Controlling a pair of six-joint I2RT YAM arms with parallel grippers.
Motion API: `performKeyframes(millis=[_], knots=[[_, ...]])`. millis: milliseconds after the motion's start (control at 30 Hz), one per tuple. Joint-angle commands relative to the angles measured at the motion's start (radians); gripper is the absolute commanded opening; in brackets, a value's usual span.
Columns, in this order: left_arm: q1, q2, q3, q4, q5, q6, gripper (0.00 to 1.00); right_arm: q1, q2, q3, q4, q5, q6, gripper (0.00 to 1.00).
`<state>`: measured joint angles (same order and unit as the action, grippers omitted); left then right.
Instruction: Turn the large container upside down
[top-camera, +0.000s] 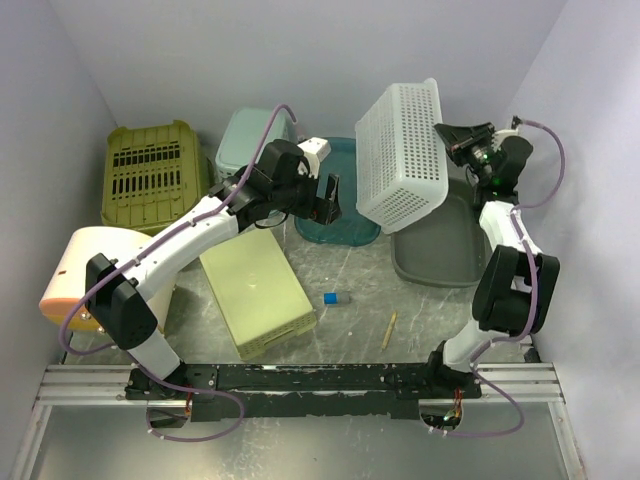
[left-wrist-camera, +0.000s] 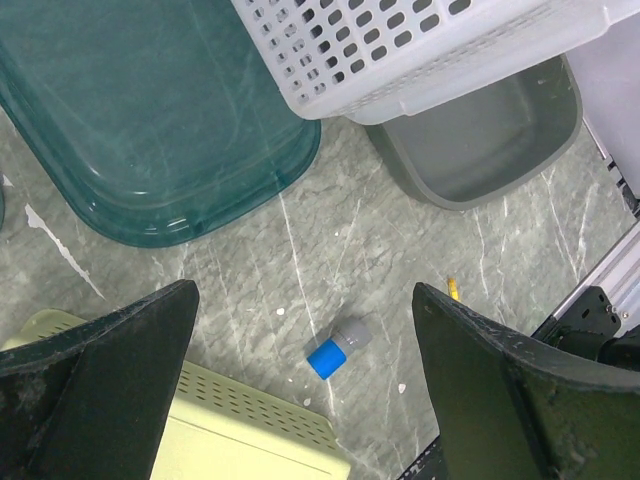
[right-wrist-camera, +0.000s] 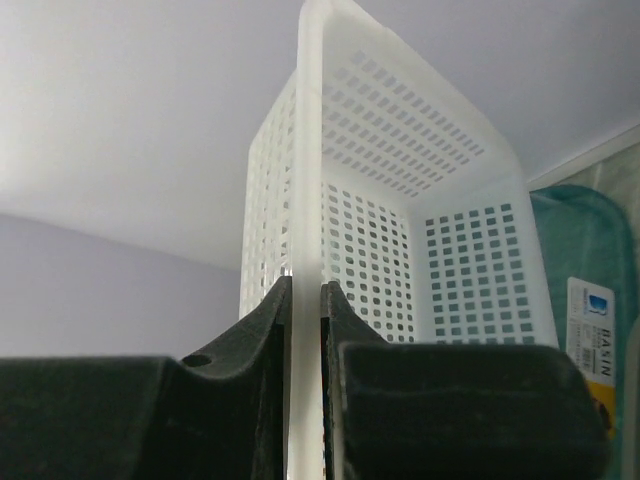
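White perforated basket (top-camera: 405, 150) is off the worktop (top-camera: 360, 280), held up at abt 1 o'clock in the top view, over the gap btwn the teal basin (top-camera: 340, 228) and the grey basin (top-camera: 440, 250). R gripper (top-camera: 446, 132) is clenched on its rim. The wrist view shows one finger inside and one outside the wall, w/ the rim strip pinched btwn them. L gripper (top-camera: 328, 198) is released, jaws wide apart and holding nothing. It hangs over the worktop near the teal basin, w/ a small blue-capped tube (left-wrist-camera: 335, 350) below it.

Step, as I read it: mid-flip. Basket is roughly on its side, so abt half the turn is left.

Next move calls for more wrist roll until the mouth faces down. Then lower it onto bare worktop, prob toward 6 o'clock of the basins, and let go. One-wall pinch on thin plastic could slip or flex, so go slow. L gripper is free to steady the far wall.

Orientation: mouth points abt 3 o'clock, toward the R arm, and the base faces abt 9 o'clock. Long axis looks to run roughly 12–6, though tilt makes it hard to be sure.
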<state>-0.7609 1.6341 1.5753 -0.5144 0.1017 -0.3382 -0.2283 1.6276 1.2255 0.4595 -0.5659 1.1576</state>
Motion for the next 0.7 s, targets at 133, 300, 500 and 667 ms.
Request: performKeyframes(millis=[133, 300, 500, 667], knots=[[-0.004, 0.0, -0.013, 0.018, 0.046, -0.004, 1.0, -0.116, 0.107, -0.106, 0.342, -0.076, 0.323, 0.0], [-0.008, 0.01, -0.013, 0.02, 0.056, -0.004, 1.0, -0.165, 0.086, -0.126, 0.107, -0.018, 0.171, 0.0], [-0.018, 0.028, 0.003, 0.025, 0.063, -0.004, 1.0, -0.18, 0.107, -0.041, -0.204, 0.077, -0.045, 0.61], [-0.032, 0.067, 0.039, 0.002, 0.105, -0.004, 1.0, -0.156, 0.104, 0.108, -0.578, 0.32, -0.261, 0.76]])
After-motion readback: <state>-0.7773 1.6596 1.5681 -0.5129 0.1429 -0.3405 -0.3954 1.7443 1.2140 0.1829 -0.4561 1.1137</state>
